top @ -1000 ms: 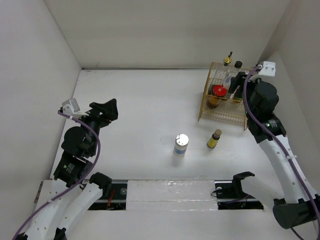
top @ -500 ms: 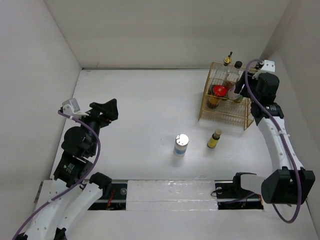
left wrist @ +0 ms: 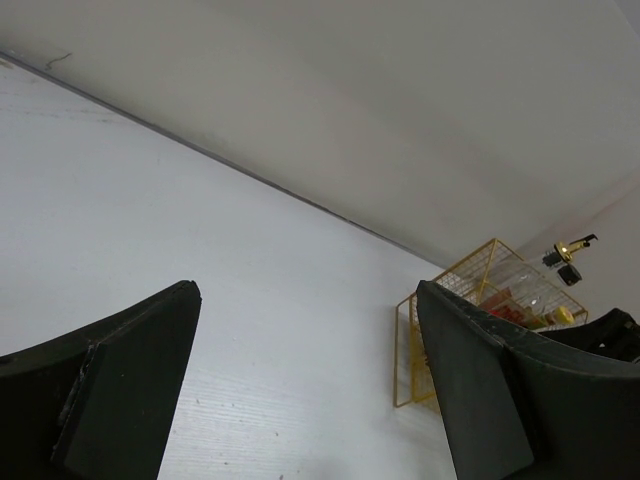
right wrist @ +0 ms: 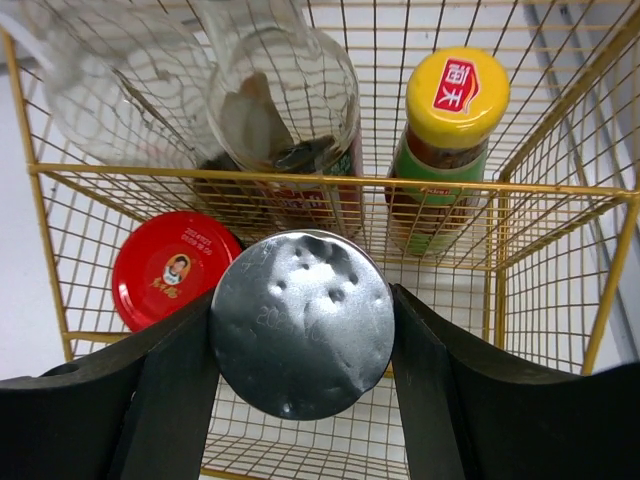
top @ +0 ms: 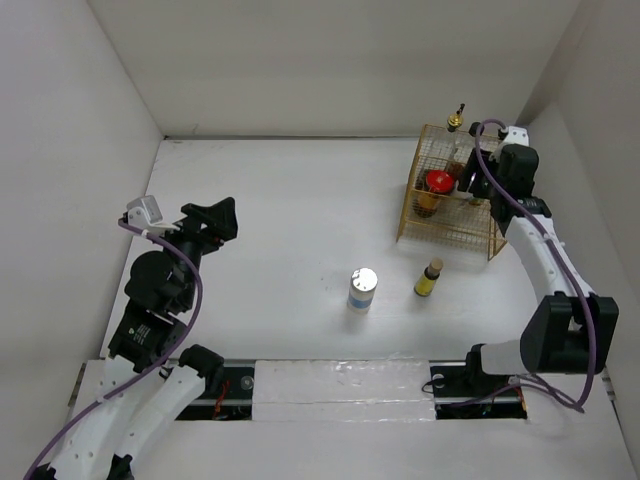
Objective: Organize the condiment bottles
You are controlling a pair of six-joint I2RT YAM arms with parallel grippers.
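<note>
Condiment bottles [right wrist: 285,110] stand in the gold wire basket [top: 445,236] at the table's [top: 290,200] far right, a red-lidded jar [right wrist: 170,268] among them, while a silver-topped cylinder [top: 362,289] and a small yellow bottle [top: 430,279] stand apart on the open surface. The right arm stretches forward, its right gripper [right wrist: 302,350] pointing more sideways than down, at the basket, clamped on a second silver-topped cylinder [right wrist: 300,315]. The left arm is folded at the left, its left gripper [left wrist: 305,300] raised, jaws apart, empty.

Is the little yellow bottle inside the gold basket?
No, the small yellow bottle stands on the table outside the gold wire basket, on the side nearer the arms.
</note>
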